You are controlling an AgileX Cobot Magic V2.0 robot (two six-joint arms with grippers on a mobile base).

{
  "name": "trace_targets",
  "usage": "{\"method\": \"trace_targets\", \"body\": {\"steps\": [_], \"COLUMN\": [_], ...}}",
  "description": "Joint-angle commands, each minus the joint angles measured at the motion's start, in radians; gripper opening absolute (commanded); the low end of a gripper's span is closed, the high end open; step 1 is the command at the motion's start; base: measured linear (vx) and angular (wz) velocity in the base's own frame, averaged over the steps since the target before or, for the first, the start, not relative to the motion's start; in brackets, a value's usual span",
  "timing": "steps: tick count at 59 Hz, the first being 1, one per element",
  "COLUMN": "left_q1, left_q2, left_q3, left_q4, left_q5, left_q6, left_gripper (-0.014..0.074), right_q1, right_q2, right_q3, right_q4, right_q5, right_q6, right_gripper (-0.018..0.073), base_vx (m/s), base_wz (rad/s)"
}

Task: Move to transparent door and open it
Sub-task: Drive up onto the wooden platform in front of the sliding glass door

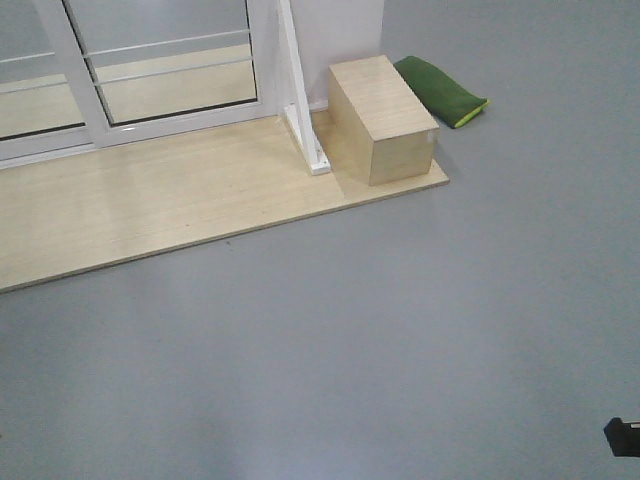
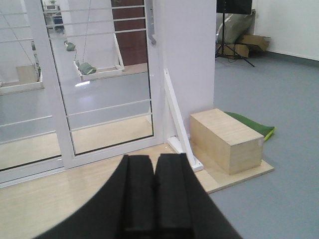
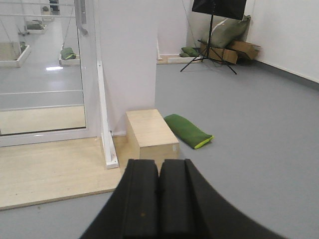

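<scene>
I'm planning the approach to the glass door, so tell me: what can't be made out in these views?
1. Handle: the left wrist view's top edge cuts off its upper part. The front view shows only the transparent door's lower part, no handle.
2. Black object: cut by the front view's right edge; unidentifiable.
3. Platform: near part hidden behind the shut left gripper and right gripper in their wrist views.

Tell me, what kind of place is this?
Likely an indoor test studio: a glass sliding door set on a wooden platform, plus a tripod stand and cardboard boxes by the far wall.
</scene>
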State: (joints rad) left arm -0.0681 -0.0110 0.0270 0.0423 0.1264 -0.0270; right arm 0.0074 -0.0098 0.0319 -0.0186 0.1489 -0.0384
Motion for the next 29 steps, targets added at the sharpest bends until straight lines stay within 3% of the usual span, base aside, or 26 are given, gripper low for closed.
{"method": "trace_targets", "body": {"steps": [1,29], "left_q1": [-0.009,-0.009], "left_q2": [-0.012,-0.012], "left_q3": [0.03,0.03], "left_q4": [-0.008,-0.008], "left_q5": [-0.08,-0.08], "left_q6": [-0.009,-0.009], "left_gripper": [-0.0006,-0.0006], "right_q1": [-0.004,-0.004], "right_q2": [-0.011,-0.011], "right_q3": [0.011,0.011], "right_q4": [0.002,0.002], "right_q5": [-0.087,-0.087], "right_q6": [0.001,0.001], "right_gripper": [-0.0008,-0.0008], "base_vx": [0.63,0.64], "base_wz": [0.13,0.23]}}
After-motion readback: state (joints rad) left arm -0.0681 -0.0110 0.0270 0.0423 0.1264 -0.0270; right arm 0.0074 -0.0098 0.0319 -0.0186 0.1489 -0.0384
